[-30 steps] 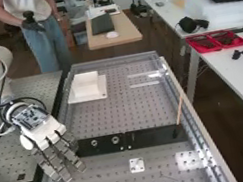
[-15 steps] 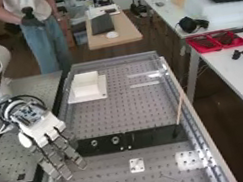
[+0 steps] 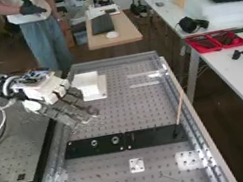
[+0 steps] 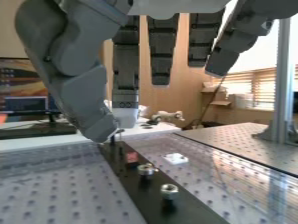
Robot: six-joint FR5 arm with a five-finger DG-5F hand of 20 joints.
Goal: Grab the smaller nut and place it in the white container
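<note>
The smaller nut (image 4: pixel 120 131) seems pinched at the tips of the hand (image 3: pixel 69 111), thumb against finger, a narrow grip. It should be hard, light and a bit slippery, best held by opposite sides. The hand slants down to the right, raised just left and near of the white container (image 3: pixel 88 82), beyond the 2 parts on the black bar (image 3: pixel 150 136).

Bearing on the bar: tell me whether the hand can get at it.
Probably yes: nothing covers the bearing, and the hand hangs to one side, though the larger nut beside it may crowd the grasp.
</note>
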